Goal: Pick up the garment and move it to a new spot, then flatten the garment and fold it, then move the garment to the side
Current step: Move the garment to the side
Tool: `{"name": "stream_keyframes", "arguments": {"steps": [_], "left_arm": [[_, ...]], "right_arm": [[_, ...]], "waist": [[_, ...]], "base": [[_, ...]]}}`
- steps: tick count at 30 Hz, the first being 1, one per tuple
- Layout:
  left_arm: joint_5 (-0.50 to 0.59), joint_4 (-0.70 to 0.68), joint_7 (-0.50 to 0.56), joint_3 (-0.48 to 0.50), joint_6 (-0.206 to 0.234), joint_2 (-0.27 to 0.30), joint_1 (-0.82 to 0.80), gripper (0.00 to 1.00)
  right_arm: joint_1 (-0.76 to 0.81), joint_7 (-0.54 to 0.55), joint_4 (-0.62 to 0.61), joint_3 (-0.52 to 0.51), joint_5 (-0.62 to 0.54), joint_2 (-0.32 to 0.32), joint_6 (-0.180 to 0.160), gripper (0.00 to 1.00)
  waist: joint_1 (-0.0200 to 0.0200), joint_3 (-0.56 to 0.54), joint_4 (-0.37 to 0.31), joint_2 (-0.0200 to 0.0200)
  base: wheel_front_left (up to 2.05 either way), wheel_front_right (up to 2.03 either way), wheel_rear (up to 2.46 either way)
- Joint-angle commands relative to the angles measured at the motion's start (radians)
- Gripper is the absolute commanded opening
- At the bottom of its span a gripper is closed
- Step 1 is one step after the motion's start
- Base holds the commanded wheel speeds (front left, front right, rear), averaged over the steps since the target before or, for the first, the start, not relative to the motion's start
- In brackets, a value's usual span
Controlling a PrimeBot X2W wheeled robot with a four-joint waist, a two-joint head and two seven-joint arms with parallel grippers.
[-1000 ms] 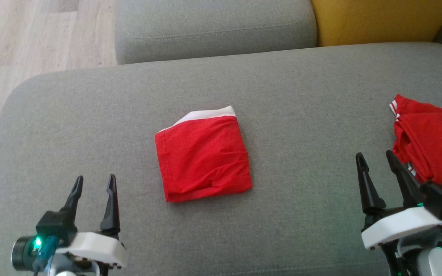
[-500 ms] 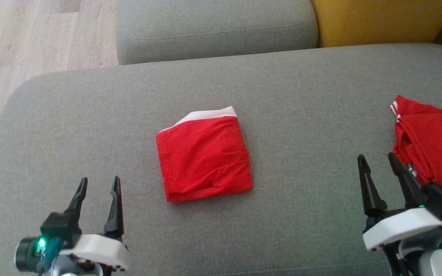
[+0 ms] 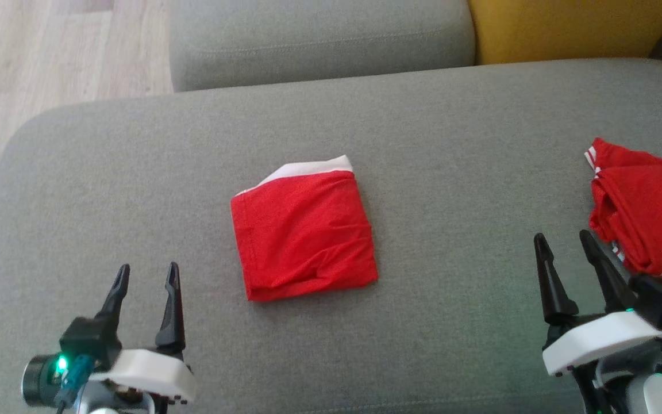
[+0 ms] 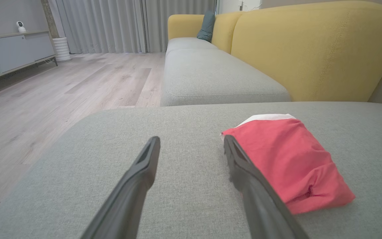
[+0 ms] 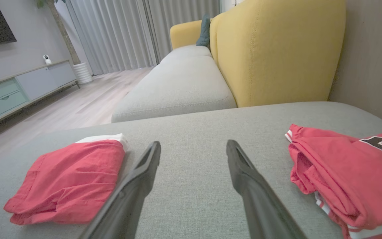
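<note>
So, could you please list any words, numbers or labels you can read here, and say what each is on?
Unreadable: a dark, white-edged print on the red jersey, cut off by the picture's edge.
No text on the folded red garment or the grey sofa cushion.

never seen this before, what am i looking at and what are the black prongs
It is a wheeled robot with two arms. One picture comes from a camera on its head, looking down at a grey sofa cushion. The other two come from wrist cameras, each looking along that hand's two dark fingers: the prongs. The left hand and right hand are open, holding nothing. A folded red garment with a white band lies mid-cushion; a red jersey lies at the robot's right.
</note>
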Motion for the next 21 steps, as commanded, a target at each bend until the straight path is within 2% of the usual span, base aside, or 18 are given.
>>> {"name": "stream_keyframes", "arguments": {"steps": [1, 9, 18, 21], "left_arm": [[-0.001, -0.042, -0.007, 0.031, 0.002, 0.020, -0.064, 1.00], [0.009, -0.047, -0.035, 0.001, -0.014, 0.006, -0.176, 1.00], [0.016, -0.015, -0.085, -0.023, -0.030, -0.031, -0.284, 1.00], [0.020, -0.007, -0.093, -0.031, -0.038, -0.048, -0.308, 1.00]], "right_arm": [[-0.044, 0.010, -0.033, 0.024, -0.010, -0.006, -0.001, 1.00], [-0.168, 0.026, 0.063, 0.094, 0.012, -0.045, -0.001, 1.00], [-0.349, 0.027, 0.277, 0.233, 0.076, -0.046, -0.001, 1.00], [-0.413, 0.040, 0.402, 0.289, 0.110, -0.036, -0.001, 1.00]], "waist": [[0.0000, 0.019, 0.009, -0.0001], [0.0000, 0.139, 0.080, -0.0001], [0.0000, 0.228, 0.174, -0.0001], [0.0000, 0.248, 0.215, -0.0001]], "base": [[0.00, 0.00, 0.00], [0.00, 0.00, 0.00], [0.00, 0.00, 0.00], [0.00, 0.00, 0.00]]}}
